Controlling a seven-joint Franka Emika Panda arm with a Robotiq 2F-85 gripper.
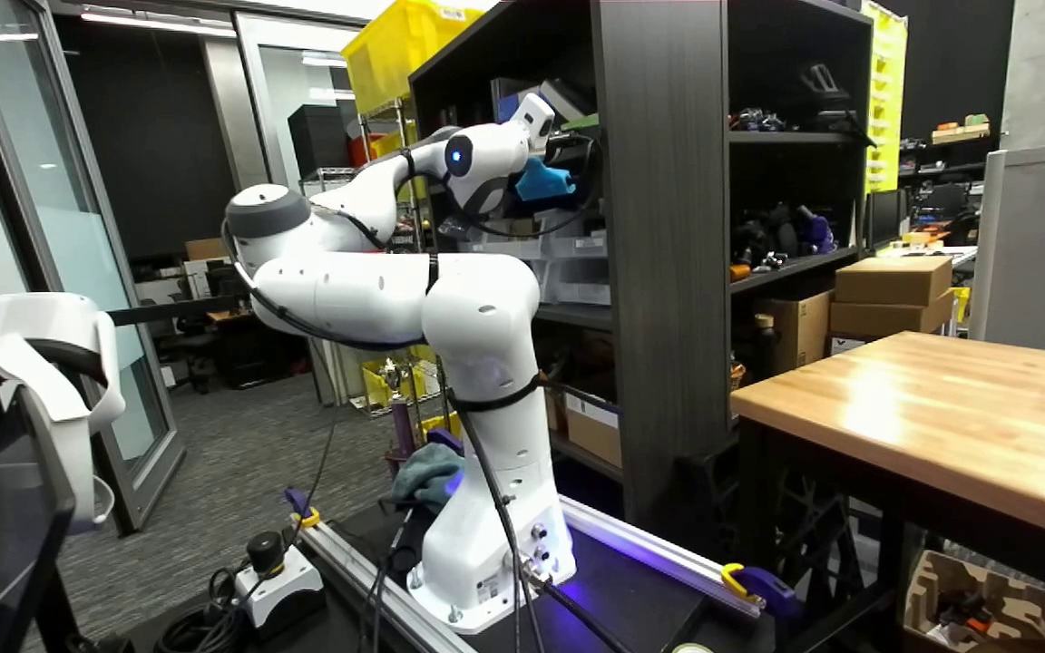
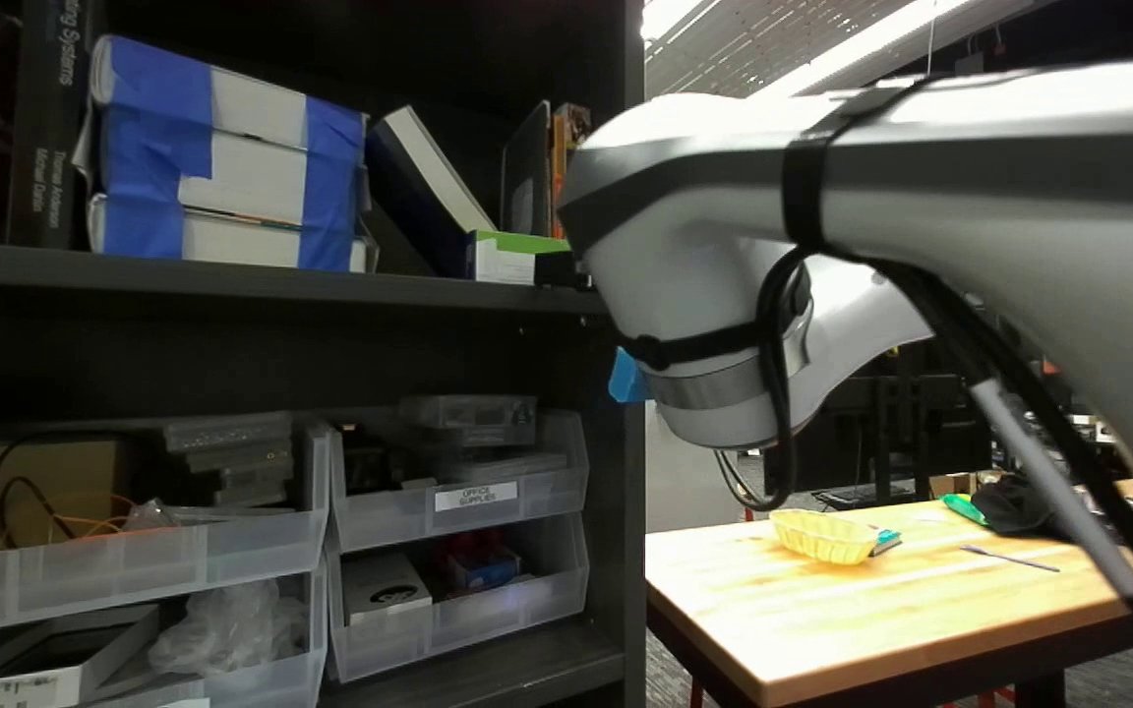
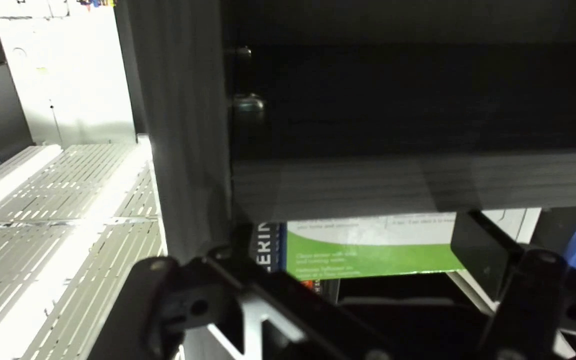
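Note:
My gripper (image 3: pixel 360 242) stands open in the wrist view, its dark fingers (image 3: pixel 485 250) wide apart with nothing gripped between them. Past the fingers lies a green-and-white printed box (image 3: pixel 373 250); the right finger covers its right end. Whether either finger touches the box I cannot tell. In an exterior view the same box (image 2: pixel 517 258) rests on the upper shelf board (image 2: pixel 262 275), close by the arm's wrist. A blue part (image 1: pixel 545 180) shows by the wrist in both exterior views. The wrist hides most of the gripper in an exterior view.
The dark shelf side panel (image 3: pixel 183 125) runs beside the gripper. Leaning books (image 2: pixel 429 177) and a blue-taped stack (image 2: pixel 232 157) share the upper board. Clear bins (image 2: pixel 458 501) sit below. A wooden table (image 2: pixel 881 610) bears a yellow basket (image 2: pixel 822 536).

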